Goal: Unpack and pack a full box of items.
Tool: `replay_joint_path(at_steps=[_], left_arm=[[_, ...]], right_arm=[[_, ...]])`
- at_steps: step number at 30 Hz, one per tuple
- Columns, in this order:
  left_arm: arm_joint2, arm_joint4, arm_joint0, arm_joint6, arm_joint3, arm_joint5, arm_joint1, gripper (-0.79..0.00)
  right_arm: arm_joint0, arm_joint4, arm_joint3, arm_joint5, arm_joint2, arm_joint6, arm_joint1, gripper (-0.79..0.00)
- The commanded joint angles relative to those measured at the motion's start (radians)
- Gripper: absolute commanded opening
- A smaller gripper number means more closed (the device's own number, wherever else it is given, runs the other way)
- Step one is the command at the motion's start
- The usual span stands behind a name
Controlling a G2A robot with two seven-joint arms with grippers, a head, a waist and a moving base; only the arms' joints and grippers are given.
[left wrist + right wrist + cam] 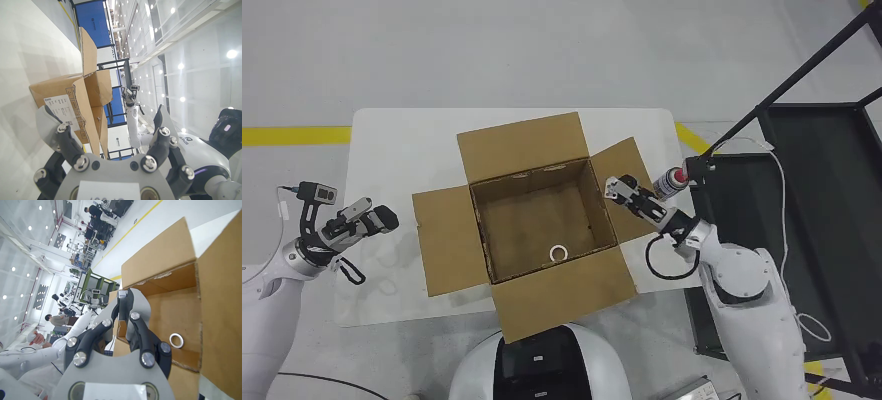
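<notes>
A brown cardboard box (532, 225) is sitting in the middle of the white table (392, 140) with all four flaps folded out. One thing is lying inside it, a small white ring (559, 252), flat on the bottom near the side closest to the robot. A white label (60, 106) is sticking to the outside wall of the box, and its print is too tiny to read.

The right gripper (617, 187) is hanging over the box's right edge. Its fingers are squeezing a small grey thing (122, 306) with a shiny end, and I cannot tell what it is. A bottle (672, 182) with a red cap is standing on the table just beside that arm.

The left gripper (382, 215) is staying well apart from the box, out at the left side. Its fingers are spread wide and holding nothing.
</notes>
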Motion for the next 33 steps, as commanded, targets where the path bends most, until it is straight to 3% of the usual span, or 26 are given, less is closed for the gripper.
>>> replay_joint_path(at_steps=[1, 7, 25, 33], left_arm=[[0.0, 0.0, 0.0, 0.0, 0.0, 0.0, 0.0, 0.0], [0.0, 0.0, 0.0, 0.0, 0.0, 0.0, 0.0, 0.0], [0.0, 0.0, 0.0, 0.0, 0.0, 0.0, 0.0, 0.0], [0.0, 0.0, 0.0, 0.0, 0.0, 0.0, 0.0, 0.0]], right_arm=[[-0.046, 0.047, -0.003, -0.026, 0.053, 0.004, 0.003, -0.785], [-0.164, 0.28, -0.013, -0.091, 0.157, -0.033, 0.002, -0.785], [-0.162, 0.274, -0.013, -0.09, 0.161, -0.04, 0.002, -0.785], [-0.202, 0.15, 0.138, -0.165, 0.328, -0.005, 0.022, -0.785]])
